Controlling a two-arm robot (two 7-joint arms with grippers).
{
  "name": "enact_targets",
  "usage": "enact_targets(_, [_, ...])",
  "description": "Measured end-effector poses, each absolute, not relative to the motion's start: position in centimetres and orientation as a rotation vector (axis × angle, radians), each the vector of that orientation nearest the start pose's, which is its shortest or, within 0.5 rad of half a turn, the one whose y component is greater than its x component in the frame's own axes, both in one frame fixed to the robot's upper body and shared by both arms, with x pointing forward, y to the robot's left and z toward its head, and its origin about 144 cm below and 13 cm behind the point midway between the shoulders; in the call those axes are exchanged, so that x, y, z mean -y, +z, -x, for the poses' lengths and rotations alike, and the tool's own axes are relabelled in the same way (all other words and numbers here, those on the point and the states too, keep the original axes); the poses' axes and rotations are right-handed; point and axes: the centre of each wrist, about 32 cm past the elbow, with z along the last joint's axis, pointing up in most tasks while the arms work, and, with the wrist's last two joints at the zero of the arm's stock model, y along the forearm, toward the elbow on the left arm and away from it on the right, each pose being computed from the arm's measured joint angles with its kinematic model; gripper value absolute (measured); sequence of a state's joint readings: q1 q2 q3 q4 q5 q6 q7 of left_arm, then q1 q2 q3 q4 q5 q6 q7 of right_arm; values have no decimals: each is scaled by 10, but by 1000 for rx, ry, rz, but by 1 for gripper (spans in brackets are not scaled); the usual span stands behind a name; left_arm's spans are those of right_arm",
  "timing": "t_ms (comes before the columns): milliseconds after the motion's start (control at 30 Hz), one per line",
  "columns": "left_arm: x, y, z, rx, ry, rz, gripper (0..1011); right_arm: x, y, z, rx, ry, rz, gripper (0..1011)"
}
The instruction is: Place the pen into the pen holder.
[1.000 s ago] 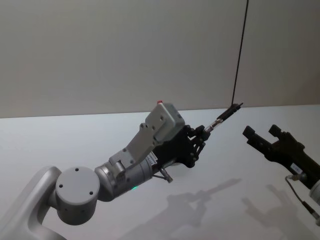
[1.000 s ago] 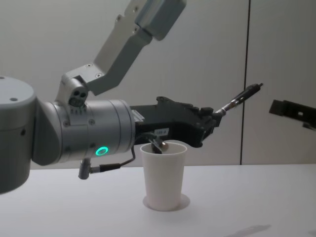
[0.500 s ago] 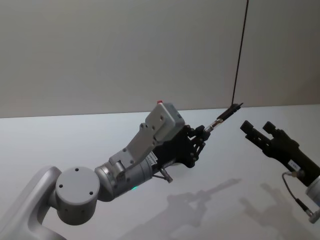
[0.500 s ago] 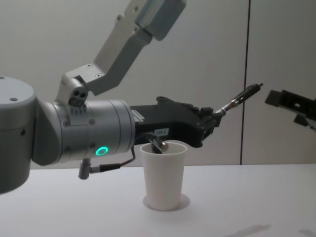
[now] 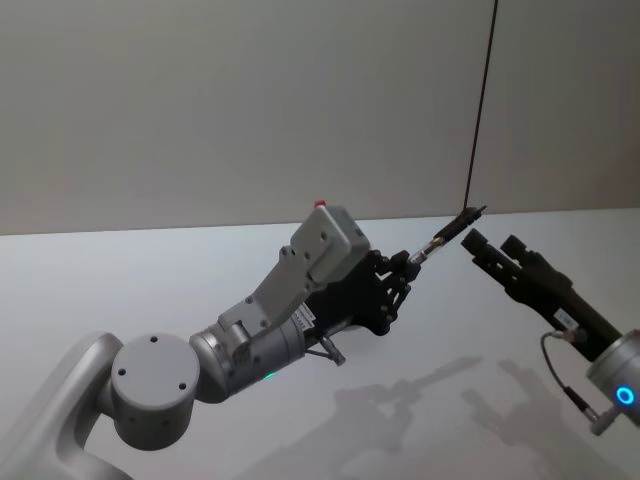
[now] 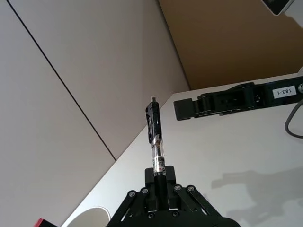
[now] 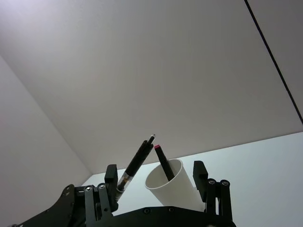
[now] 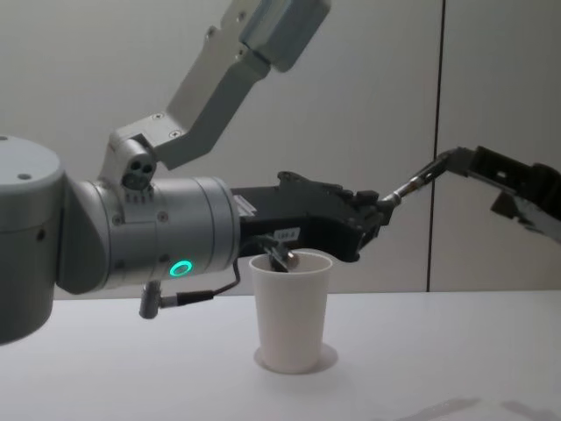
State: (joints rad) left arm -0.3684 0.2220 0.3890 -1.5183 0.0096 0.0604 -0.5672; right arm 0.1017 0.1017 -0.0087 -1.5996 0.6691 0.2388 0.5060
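Left arm: the grey left arm [image 8: 158,237] takes up the left half of the chest view, a green ring lit on its barrel, its black wrist reaching toward frame centre above the white table [image 8: 131,381].
Pen holder: the white paper cup [image 8: 292,316] stands upright on the table at lower centre of the chest view, directly under that black wrist. In the right wrist view it sits at lower centre [image 7: 171,185].
Left gripper: the left gripper [image 8: 381,208], just right of centre and above the cup, is clamped tight on the pen's lower end; the left wrist view shows the same grip at bottom centre [image 6: 160,182].
Pen: the black-and-clear pen [image 8: 422,178] slants up to the right in mid-air, outside the cup.
Right gripper: the right gripper [image 5: 490,242] comes in from the right edge with its fingers spread and empty. The pen's upper end sits right at its fingertips, but whether they touch cannot be told.
Backdrop: a pale wall [image 8: 105,70] with one dark vertical seam [image 8: 436,88].
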Motion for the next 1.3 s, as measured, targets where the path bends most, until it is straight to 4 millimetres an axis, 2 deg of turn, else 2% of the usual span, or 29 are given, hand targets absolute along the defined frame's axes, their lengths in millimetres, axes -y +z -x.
enact_targets(967, [-176, 1237, -535, 340, 669, -178, 139, 220, 1177, -505, -530, -866, -533, 1002])
enact_targets(1067, [-176, 1237, -535, 340, 669, -178, 138, 218, 1177, -506, -537, -860, -540, 973])
enact_targets(1267, [-176, 1237, -535, 340, 669, -178, 139, 216, 1176, -507, -542, -848, -554, 823])
enact_targets(1300, [-176, 1237, -535, 340, 669, -178, 139, 215, 1176, -507, -542, -845, -558, 770])
